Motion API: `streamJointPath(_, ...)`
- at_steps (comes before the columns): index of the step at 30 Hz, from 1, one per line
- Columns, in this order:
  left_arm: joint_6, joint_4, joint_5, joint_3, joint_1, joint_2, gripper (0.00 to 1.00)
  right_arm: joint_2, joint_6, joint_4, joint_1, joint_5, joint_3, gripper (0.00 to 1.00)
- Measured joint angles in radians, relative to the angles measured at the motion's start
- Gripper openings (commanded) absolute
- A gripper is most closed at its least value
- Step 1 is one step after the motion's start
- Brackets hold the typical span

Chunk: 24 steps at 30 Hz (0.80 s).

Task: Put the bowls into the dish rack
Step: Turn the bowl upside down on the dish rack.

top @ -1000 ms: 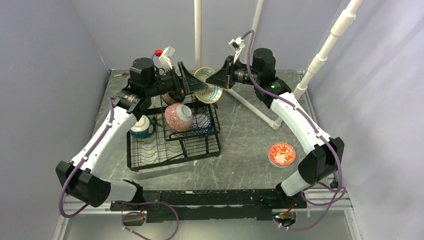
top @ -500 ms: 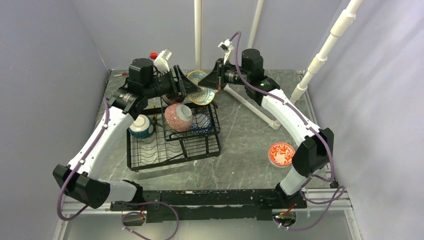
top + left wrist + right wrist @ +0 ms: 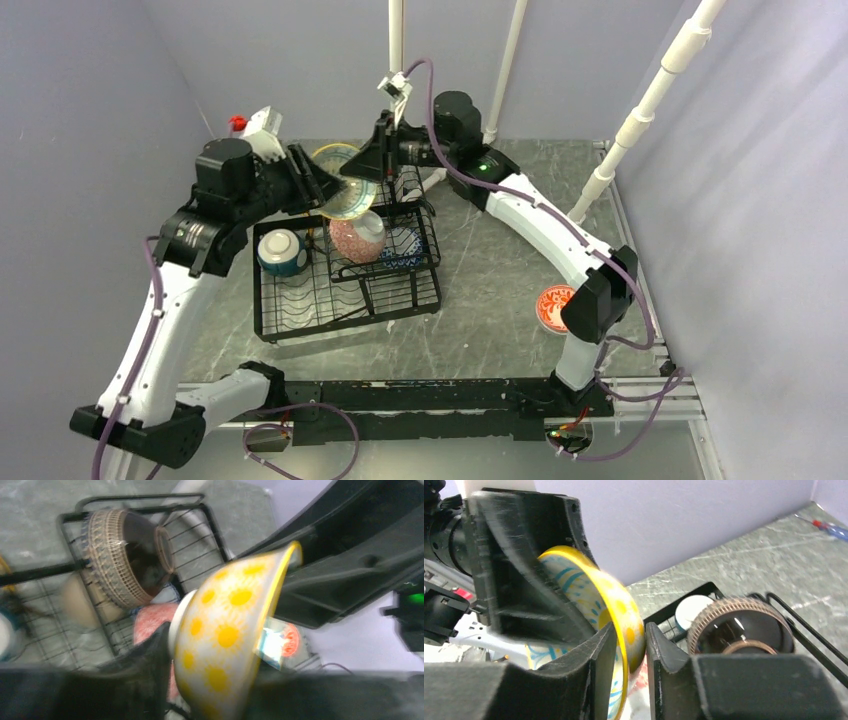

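While left gripper (image 3: pixel 322 185) grips yellow bowl (image 3: pixel 225 640), rack (image 3: pixel 300 300) below.

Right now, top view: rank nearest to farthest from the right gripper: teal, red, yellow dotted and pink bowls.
1. yellow dotted bowl, at the right gripper
2. pink bowl, dish rack middle
3. teal bowl, rack's left
4. red bowl, table right

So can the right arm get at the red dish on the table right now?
Probably not yet. The right gripper straddles the rim of the yellow bowl over the rack, sharing it with the left gripper. The red dish itself lies uncovered on the table, beside that arm's elbow.
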Motion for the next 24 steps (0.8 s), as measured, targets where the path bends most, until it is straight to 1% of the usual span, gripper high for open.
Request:
streamJointPath(2, 0.038, -0.041, -0.085, -0.001, 0.002, -0.035, 0.03, 0.023, 0.002, 0.008, 0.034, 0.006, 0.038, 0.38)
streamJointPath(3, 0.047, -0.053, -0.121, -0.014, 0.007, -0.051, 0.03, 0.033, -0.011, 0.002, 0.05, 0.032, 0.057, 0.4)
streamJointPath(4, 0.049, -0.069, -0.141, -0.018, 0.006, -0.069, 0.03, 0.042, -0.017, 0.008, 0.064, 0.031, 0.061, 0.42)
streamJointPath(9, 0.063, -0.126, -0.267, -0.073, 0.008, -0.17, 0.03, 0.1, -0.013, 0.033, 0.102, 0.012, 0.076, 0.42)
streamJointPath(10, 0.066, -0.142, -0.29, -0.082, 0.008, -0.185, 0.03, 0.115, -0.01, 0.034, 0.109, 0.005, 0.081, 0.38)
streamJointPath(11, 0.068, -0.156, -0.309, -0.089, 0.008, -0.194, 0.03, 0.129, -0.005, 0.037, 0.115, 0.001, 0.085, 0.29)
streamJointPath(12, 0.073, -0.164, -0.323, -0.093, 0.008, -0.2, 0.03, 0.14, 0.002, 0.038, 0.12, -0.003, 0.086, 0.16)
streamJointPath(13, 0.076, -0.173, -0.334, -0.098, 0.008, -0.203, 0.15, 0.148, 0.011, 0.04, 0.125, -0.008, 0.087, 0.04)
streamJointPath(14, 0.086, -0.181, -0.342, -0.104, 0.008, -0.203, 0.31, 0.154, 0.01, 0.045, 0.129, -0.008, 0.087, 0.0)
streamJointPath(16, 0.089, -0.188, -0.366, -0.109, 0.005, -0.2, 0.64, 0.164, 0.004, 0.039, 0.138, 0.055, 0.089, 0.0)
streamJointPath(17, 0.072, -0.18, -0.353, -0.109, 0.005, -0.196, 0.75, 0.169, -0.015, 0.037, 0.142, 0.084, 0.089, 0.0)
streamJointPath(18, 0.076, -0.168, -0.345, -0.107, 0.005, -0.196, 0.82, 0.173, -0.01, 0.038, 0.141, 0.076, 0.084, 0.0)
streamJointPath(20, 0.081, -0.159, -0.315, -0.107, 0.008, -0.21, 0.91, 0.17, -0.01, 0.044, 0.126, 0.073, 0.06, 0.0)
streamJointPath(24, 0.071, -0.143, -0.248, -0.107, 0.006, -0.243, 0.93, 0.139, -0.005, 0.076, 0.085, 0.071, -0.014, 0.0)
